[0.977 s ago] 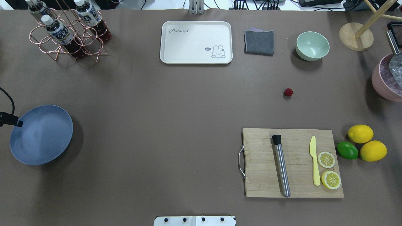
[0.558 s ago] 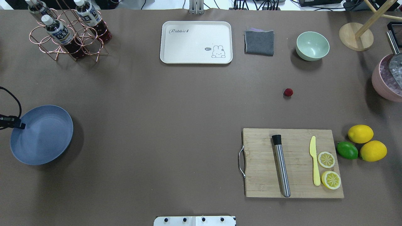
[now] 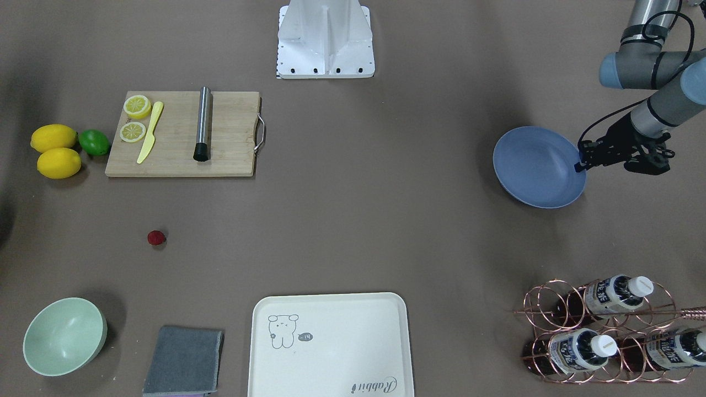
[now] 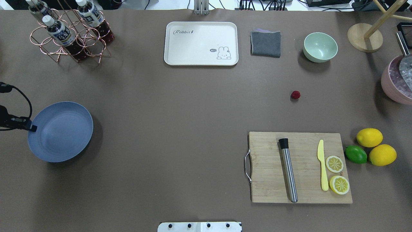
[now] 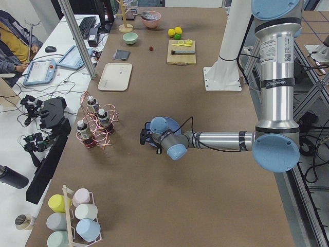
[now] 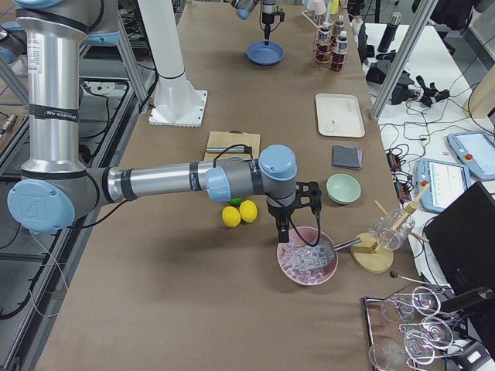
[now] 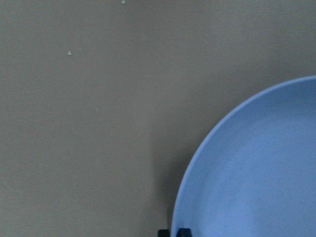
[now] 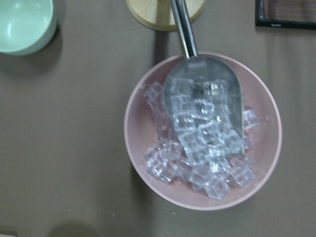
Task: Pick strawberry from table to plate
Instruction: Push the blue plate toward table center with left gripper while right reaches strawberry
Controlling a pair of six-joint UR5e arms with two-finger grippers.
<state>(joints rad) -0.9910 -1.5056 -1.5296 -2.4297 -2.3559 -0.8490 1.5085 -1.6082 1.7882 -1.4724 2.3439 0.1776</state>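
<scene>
At the far left of the overhead view, the left gripper (image 4: 31, 127) is seen at the outer rim of the plate (image 4: 60, 131). In the left wrist view two dark fingertips (image 7: 183, 232) are pressed close together on that rim, so the gripper is judged to be clamped on the plate. A wide shadow is cast beside the plate, which suggests that it is held off the table (image 4: 180, 106), though this cannot be confirmed.

Further right, past a broad bare stretch of table, the strawberry (image 4: 295, 94) is found lying by itself on the surface. It is placed between the green bowl (image 4: 320, 47) and the cutting board (image 4: 267, 167), touching neither, and well apart from the plate. It is nearly round, so no long axis needs to be allowed for in a grasp.

At the right edge, the right gripper (image 6: 281, 234) is held above the pink bowl (image 4: 390, 85) of ice. Its fingers are apart.

The right arm is judged much the nearer to the strawberry, which lies inward from it, toward the table's middle. Strawberry and plate are separated by about half the table.
</scene>
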